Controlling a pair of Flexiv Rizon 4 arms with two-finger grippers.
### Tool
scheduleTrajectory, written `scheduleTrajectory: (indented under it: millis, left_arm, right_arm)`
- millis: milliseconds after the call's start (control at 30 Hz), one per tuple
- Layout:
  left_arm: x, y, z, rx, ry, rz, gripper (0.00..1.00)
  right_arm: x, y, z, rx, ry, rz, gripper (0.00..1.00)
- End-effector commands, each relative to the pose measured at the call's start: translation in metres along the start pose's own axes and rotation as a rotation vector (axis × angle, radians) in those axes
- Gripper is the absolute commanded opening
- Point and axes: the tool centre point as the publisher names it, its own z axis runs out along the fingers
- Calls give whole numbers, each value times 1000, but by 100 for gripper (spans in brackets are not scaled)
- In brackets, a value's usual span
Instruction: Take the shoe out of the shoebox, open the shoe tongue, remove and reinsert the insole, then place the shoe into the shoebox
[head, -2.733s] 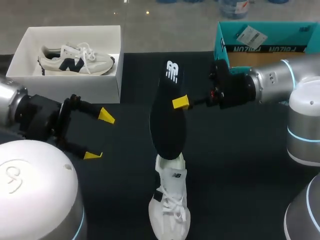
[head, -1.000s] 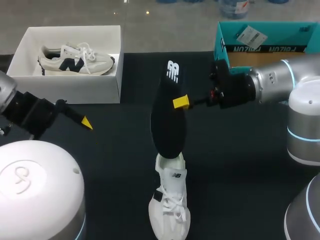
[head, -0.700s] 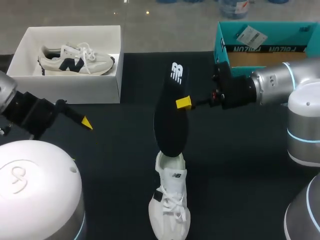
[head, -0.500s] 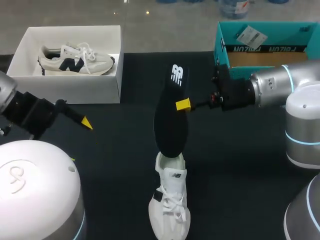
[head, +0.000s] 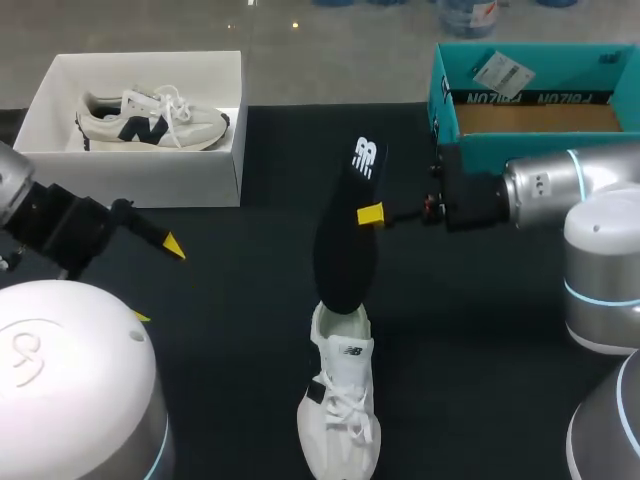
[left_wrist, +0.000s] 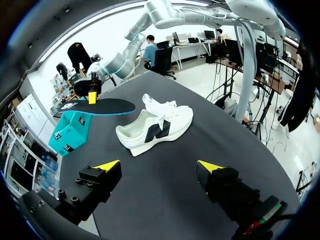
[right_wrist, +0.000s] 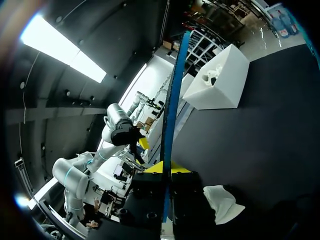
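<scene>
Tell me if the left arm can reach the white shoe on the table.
Probably yes: left gripper open, bare table between it and the white shoe; the right gripper's insole hangs beyond.

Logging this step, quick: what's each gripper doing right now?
Left gripper: open, holding nothing.
Right gripper: shut on the insole.

The black tabletop (head: 240, 340) lies bare from its left edge to the white sneaker (head: 340, 410) at the middle of the near edge, and bare again from there to the right edge. Above the sneaker's far end rises the long black insole (head: 345, 245), pinched by the right gripper (head: 370, 214), whose arm stretches in from the right just before the teal cardboard box (head: 540, 148) at the far right corner. The white cardboard shoebox (head: 150, 180) fills the far left corner, with an open strip between the boxes. The left gripper (left_wrist: 159, 166), fingers spread, hangs by the left edge.
</scene>
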Motion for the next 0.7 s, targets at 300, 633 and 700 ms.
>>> scheduleTrajectory:
  millis: [300,633,700]
  left_arm:
    - [0,0,0,-2,2,0,100]
    - [0,0,0,-2,2,0,100]
    - [0,0,0,-2,2,0,100]
  right_arm:
    - [-23,-14,11,-16,-56,22,0]
    - [-39,-33,16,-29,-80,53,0]
    - [-41,-37,15,-38,-86,59,0]
